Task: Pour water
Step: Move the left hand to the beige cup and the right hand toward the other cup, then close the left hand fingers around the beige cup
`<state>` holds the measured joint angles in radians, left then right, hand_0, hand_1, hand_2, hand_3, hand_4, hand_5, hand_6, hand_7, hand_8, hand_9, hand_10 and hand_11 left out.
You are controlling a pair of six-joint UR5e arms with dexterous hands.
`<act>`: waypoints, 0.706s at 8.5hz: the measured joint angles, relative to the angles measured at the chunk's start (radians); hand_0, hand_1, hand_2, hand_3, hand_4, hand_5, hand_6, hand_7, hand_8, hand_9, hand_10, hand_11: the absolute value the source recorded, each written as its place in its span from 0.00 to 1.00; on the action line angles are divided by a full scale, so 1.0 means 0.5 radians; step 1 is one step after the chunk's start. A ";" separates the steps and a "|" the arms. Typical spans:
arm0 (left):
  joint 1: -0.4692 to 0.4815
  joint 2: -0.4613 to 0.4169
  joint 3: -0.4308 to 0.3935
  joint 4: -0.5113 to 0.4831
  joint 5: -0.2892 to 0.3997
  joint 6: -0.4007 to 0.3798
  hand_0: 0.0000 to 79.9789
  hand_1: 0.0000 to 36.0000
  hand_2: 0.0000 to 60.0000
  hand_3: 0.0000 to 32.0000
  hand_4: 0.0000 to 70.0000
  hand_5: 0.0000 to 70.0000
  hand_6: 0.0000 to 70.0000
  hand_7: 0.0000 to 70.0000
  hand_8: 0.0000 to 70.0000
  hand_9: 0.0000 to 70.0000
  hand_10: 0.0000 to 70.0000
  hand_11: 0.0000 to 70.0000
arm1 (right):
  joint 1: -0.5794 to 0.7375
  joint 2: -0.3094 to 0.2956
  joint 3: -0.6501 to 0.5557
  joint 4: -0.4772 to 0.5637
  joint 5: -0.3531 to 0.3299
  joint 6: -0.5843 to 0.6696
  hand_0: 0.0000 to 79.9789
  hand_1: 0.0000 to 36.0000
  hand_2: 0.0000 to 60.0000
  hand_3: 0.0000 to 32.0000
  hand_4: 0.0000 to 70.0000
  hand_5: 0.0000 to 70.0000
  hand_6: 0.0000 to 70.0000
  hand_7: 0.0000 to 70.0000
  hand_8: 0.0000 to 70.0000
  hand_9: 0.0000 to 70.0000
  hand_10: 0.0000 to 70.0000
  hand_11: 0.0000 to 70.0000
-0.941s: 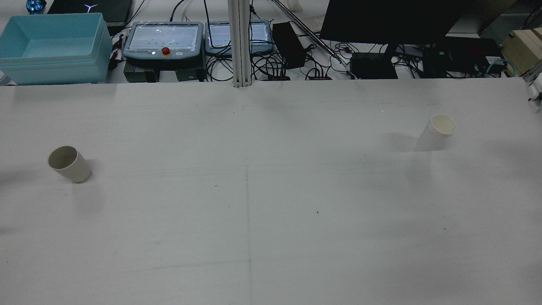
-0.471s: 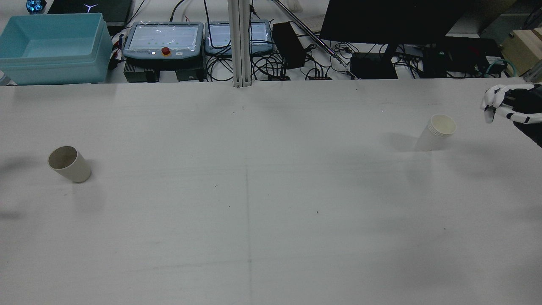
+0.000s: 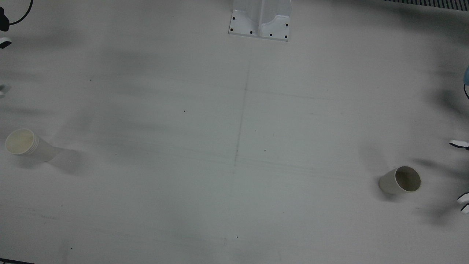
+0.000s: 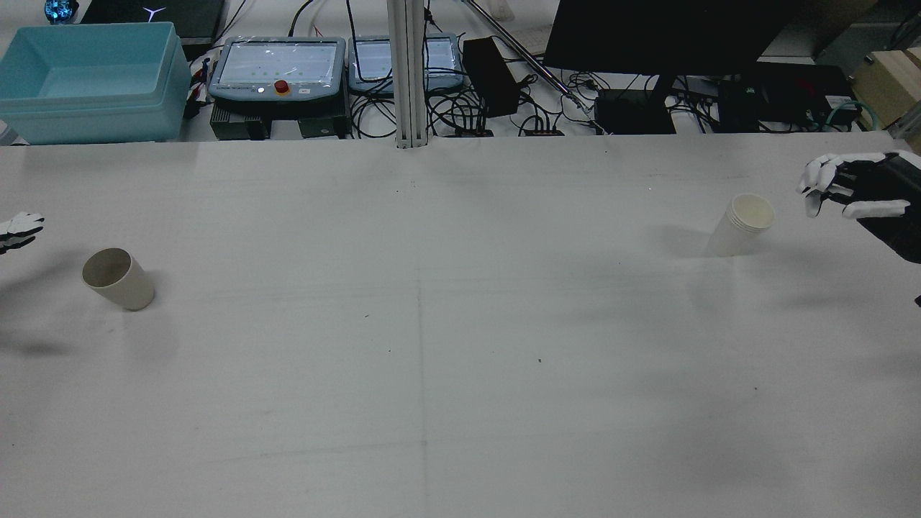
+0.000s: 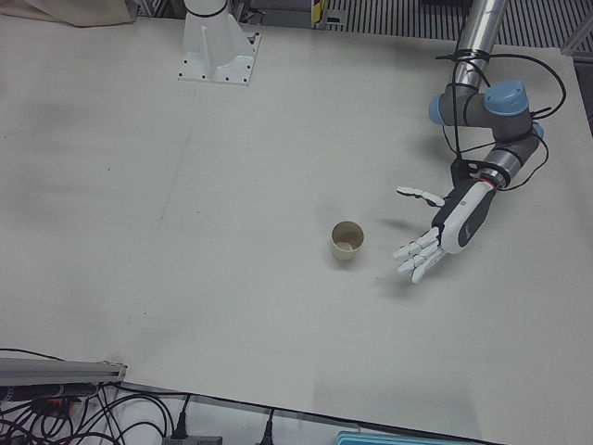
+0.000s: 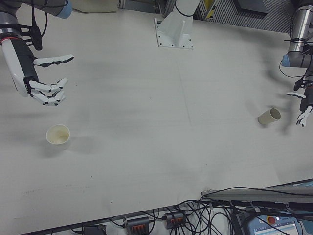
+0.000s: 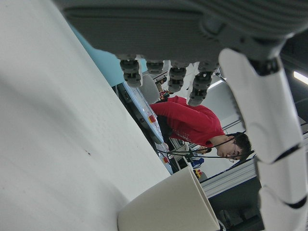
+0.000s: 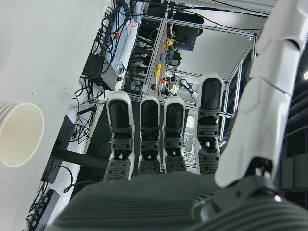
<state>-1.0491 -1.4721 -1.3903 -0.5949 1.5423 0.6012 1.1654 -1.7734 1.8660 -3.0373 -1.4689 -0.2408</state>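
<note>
A wide white table carries two paper cups, well apart, one on each half. On the robot's left half stands a plain off-white paper cup with a dark inside, upright on the table. On the right half stands a stack of nested white paper cups with a cream inside, also upright.

The left robot hand hovers beside the dark-lined cup, near it but not touching, with its palm turned toward the cup. Its white fingers are spread and extended, released and holding nothing. In the left hand view the cup's rim sits low in the picture, below the fingers.

The right robot hand hangs above the table near the stacked cups, apart from them. Its fingers are apart and lightly curled, the thumb stretched out, and it grasps nothing. In the right hand view the fingers reach upward, with the stacked cups at the left edge.

Beyond the far edge of the table sit a light-blue plastic bin and a grey teach pendant with a red button.
</note>
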 measured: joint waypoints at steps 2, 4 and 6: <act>0.247 -0.021 0.014 -0.010 -0.249 0.012 0.59 0.29 0.18 0.00 0.32 0.06 0.13 0.15 0.06 0.02 0.08 0.13 | -0.005 -0.001 0.000 0.000 0.001 0.001 0.65 0.56 0.60 0.00 0.57 0.49 0.48 0.74 0.42 0.62 0.51 0.73; 0.377 -0.114 0.111 -0.017 -0.352 0.003 0.60 0.29 0.17 0.00 0.34 0.08 0.15 0.16 0.07 0.03 0.08 0.13 | -0.005 -0.004 -0.001 0.000 0.002 0.001 0.66 0.57 0.60 0.00 0.57 0.49 0.47 0.73 0.41 0.61 0.50 0.72; 0.405 -0.207 0.203 -0.015 -0.370 -0.008 0.60 0.28 0.17 0.00 0.35 0.08 0.15 0.17 0.07 0.03 0.08 0.13 | -0.005 -0.008 -0.001 -0.001 0.002 0.003 0.65 0.56 0.59 0.00 0.58 0.48 0.48 0.73 0.42 0.62 0.50 0.72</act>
<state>-0.8465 -1.5756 -1.2889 -0.6024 1.3574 0.5971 1.1627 -1.7772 1.8654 -3.0379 -1.4680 -0.2395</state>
